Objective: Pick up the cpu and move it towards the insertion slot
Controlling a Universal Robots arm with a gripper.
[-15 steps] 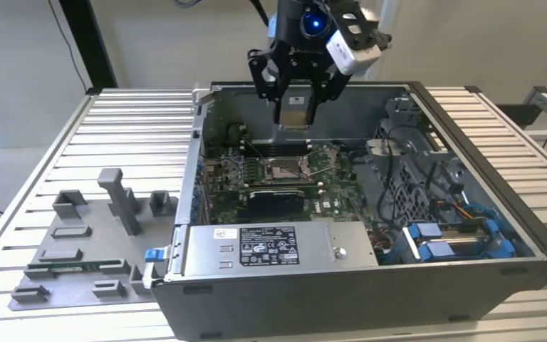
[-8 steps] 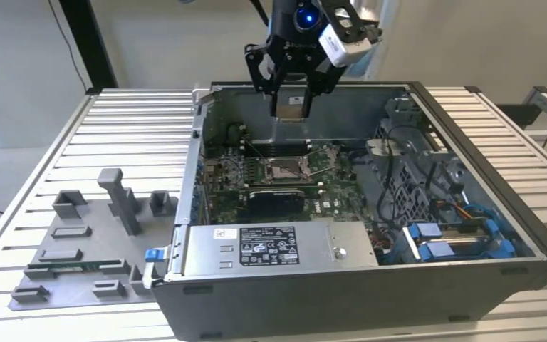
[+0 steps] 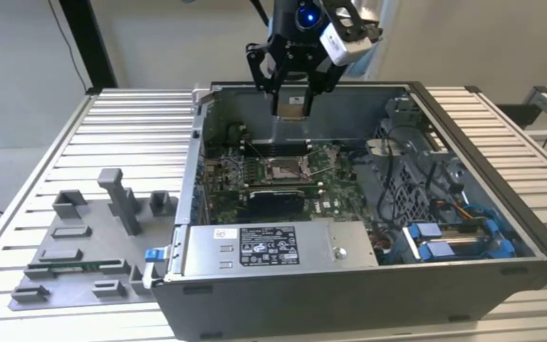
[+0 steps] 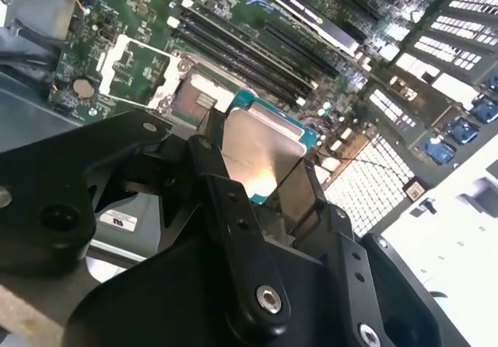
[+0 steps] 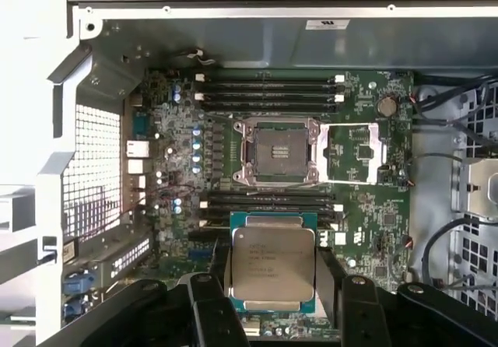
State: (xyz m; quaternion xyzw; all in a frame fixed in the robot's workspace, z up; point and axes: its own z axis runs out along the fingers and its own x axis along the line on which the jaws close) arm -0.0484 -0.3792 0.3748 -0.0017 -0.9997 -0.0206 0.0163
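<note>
i see the gripper (image 3: 293,91) clamped on the cpu (image 5: 274,263), holding it up in the air above the open computer case (image 3: 501,214), over the motherboard (image 5: 373,230). the insertion slot (image 5: 277,152) sits uncovered, its frame swung open, between rows of memory slots (image 5: 268,87) and apart from the chip. a grey fixture tray (image 3: 74,271) lies beside the case on the slatted table (image 3: 131,135).

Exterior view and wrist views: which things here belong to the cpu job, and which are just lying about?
Belongs to the job:
- cpu, held in the gripper above the motherboard
- insertion slot, open and unfilled
- computer case

Just lying about:
- grey fixture plate beside the case
- memory slots
- blue drive brackets
</note>
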